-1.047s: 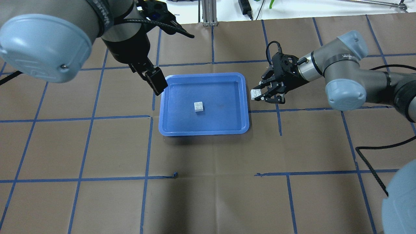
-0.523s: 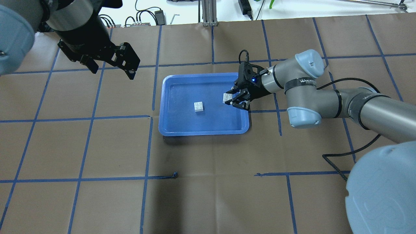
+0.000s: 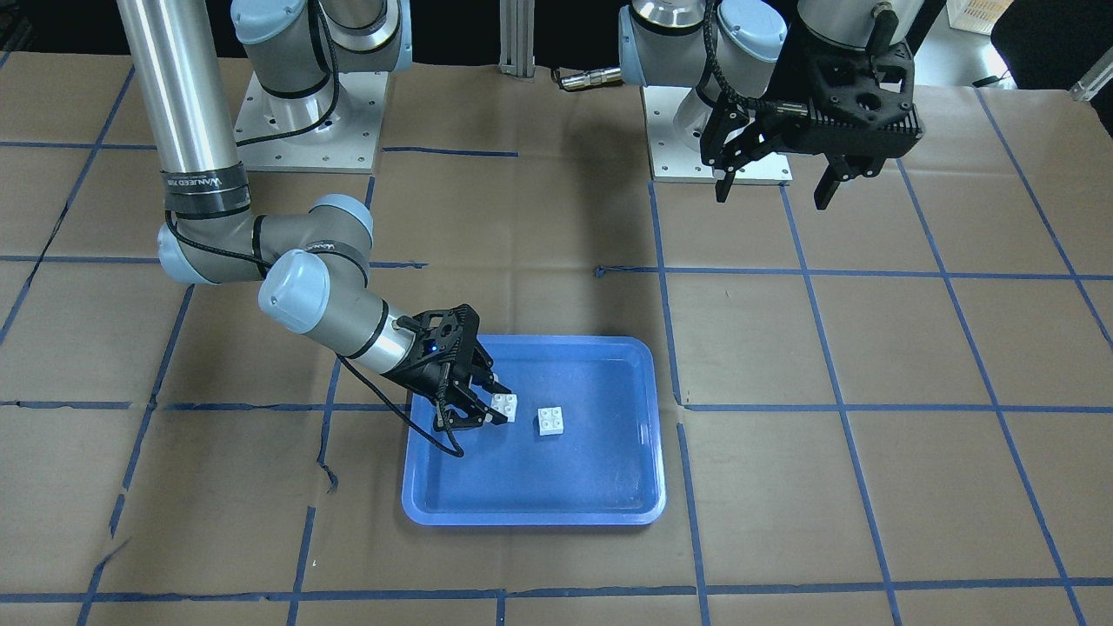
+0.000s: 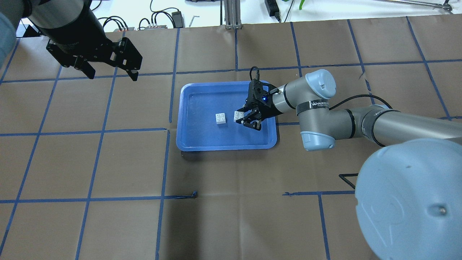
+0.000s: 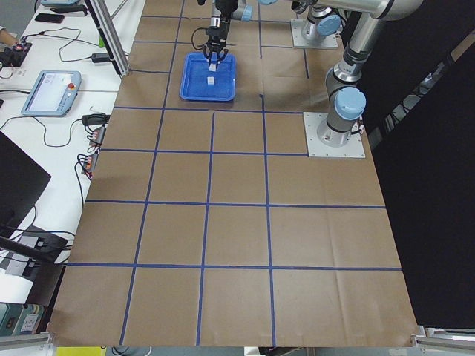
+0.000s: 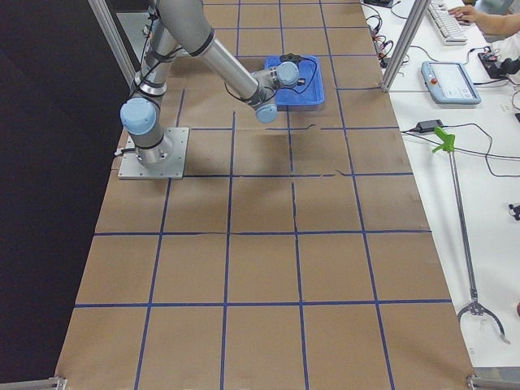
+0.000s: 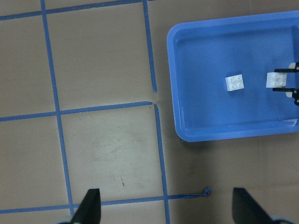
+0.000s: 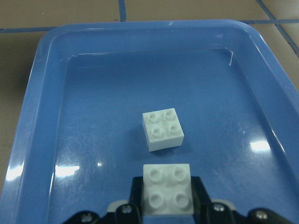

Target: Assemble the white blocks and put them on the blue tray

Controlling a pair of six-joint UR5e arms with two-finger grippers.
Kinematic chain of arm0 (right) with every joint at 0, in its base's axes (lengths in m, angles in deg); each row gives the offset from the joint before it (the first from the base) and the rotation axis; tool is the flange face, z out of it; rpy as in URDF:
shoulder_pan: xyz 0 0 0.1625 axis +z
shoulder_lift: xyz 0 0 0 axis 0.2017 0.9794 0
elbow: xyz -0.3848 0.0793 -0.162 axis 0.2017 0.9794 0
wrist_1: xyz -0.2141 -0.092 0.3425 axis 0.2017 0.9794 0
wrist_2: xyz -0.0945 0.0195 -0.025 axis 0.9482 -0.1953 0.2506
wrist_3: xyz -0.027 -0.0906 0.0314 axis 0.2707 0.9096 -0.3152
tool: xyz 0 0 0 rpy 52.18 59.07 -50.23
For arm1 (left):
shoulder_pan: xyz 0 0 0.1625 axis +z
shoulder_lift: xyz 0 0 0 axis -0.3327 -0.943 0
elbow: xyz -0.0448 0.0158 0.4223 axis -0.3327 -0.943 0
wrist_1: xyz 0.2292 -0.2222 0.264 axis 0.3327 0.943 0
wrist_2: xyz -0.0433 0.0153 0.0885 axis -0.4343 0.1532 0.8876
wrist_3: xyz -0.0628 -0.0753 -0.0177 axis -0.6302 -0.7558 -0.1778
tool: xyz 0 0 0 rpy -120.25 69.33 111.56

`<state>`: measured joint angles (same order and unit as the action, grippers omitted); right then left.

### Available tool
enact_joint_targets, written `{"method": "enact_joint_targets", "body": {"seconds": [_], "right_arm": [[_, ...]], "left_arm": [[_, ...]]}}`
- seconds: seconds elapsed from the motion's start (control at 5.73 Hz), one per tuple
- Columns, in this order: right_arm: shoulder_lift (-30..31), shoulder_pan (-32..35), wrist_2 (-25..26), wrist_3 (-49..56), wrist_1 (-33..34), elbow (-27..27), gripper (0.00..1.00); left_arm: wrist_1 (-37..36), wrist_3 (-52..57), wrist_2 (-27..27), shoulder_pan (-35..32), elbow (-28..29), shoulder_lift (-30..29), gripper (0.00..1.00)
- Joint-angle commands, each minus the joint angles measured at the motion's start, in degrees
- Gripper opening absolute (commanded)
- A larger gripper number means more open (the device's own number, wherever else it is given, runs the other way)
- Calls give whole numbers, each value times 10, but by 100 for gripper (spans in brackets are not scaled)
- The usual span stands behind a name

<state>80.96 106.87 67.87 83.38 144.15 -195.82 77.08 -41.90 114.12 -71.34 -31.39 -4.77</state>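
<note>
The left gripper (image 4: 112, 74) hung spread and empty, well left of the blue tray (image 4: 227, 83). One white block (image 4: 221, 118) lay studs-up near the tray's centre; just right of it, apart, the right gripper (image 4: 241, 117) clamped the second white block (image 4: 238, 115).

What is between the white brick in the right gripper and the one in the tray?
Bare floor of the shallow blue plastic tray separates the held white studded brick from the resting white brick; the right wrist view shows it.
</note>
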Motion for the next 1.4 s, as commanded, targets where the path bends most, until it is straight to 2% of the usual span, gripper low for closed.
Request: {"method": "enact_joint_targets", "body": {"seconds": [0.0, 0.35, 1.22], "right_arm": [[-17, 10, 2, -29, 14, 20, 22], [-36, 19, 5, -32, 15, 45, 22], [-41, 29, 11, -33, 14, 43, 23]], "left_arm": [[-2, -1, 2, 2, -1, 3, 99], [-2, -1, -1, 2, 0, 3, 99], [-2, 0, -2, 10, 2, 4, 99]]}}
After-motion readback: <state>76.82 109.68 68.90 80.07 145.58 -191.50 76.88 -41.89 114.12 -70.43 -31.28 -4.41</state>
